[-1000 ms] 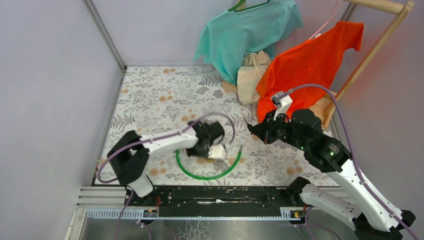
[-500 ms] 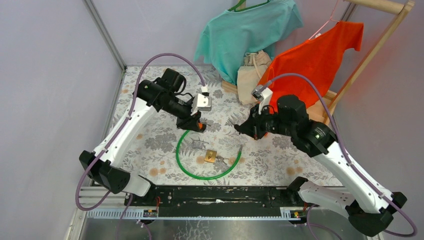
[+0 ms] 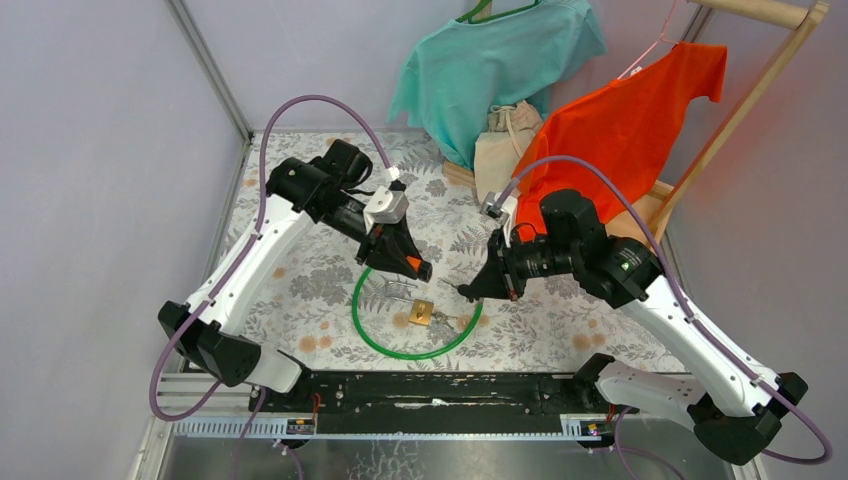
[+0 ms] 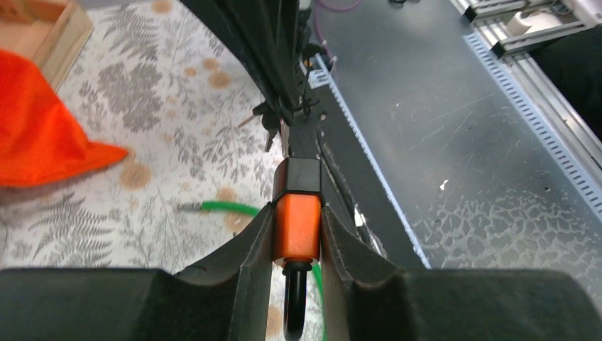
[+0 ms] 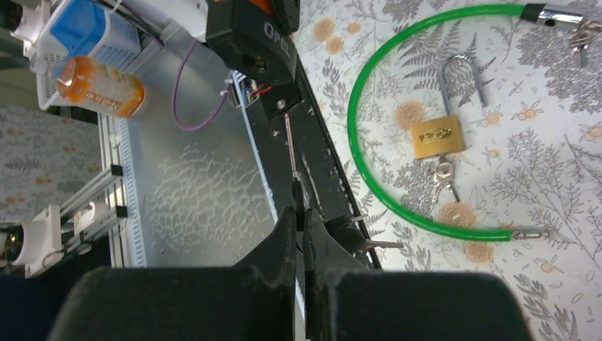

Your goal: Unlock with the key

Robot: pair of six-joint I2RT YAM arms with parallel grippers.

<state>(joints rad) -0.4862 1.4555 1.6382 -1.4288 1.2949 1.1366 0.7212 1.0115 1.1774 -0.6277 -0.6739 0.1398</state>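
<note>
My left gripper [image 3: 414,267] is shut on an orange and black padlock [image 4: 297,226] and holds it above the flowered table. The orange body sits between the fingers [image 4: 241,259], with the black shackle pointing back toward the wrist. My right gripper [image 3: 468,291] is shut on the black head of a thin key [image 5: 290,151], whose blade points ahead. Spare keys [image 5: 376,244] hang beside it. The two grippers face each other a short way apart. The right gripper's tip [image 4: 280,64] shows just beyond the padlock in the left wrist view.
A brass padlock [image 3: 421,312] with keys [image 5: 444,177] lies inside a green cable loop [image 3: 400,347] on the table. A teal shirt [image 3: 490,60], an orange shirt [image 3: 620,120] and a beige bag [image 3: 505,150] hang at the back right. A black rail [image 3: 440,390] runs along the near edge.
A second ago the left gripper was low at the brass padlock; it then rose holding the orange padlock. Since then both grippers have moved closer together.
</note>
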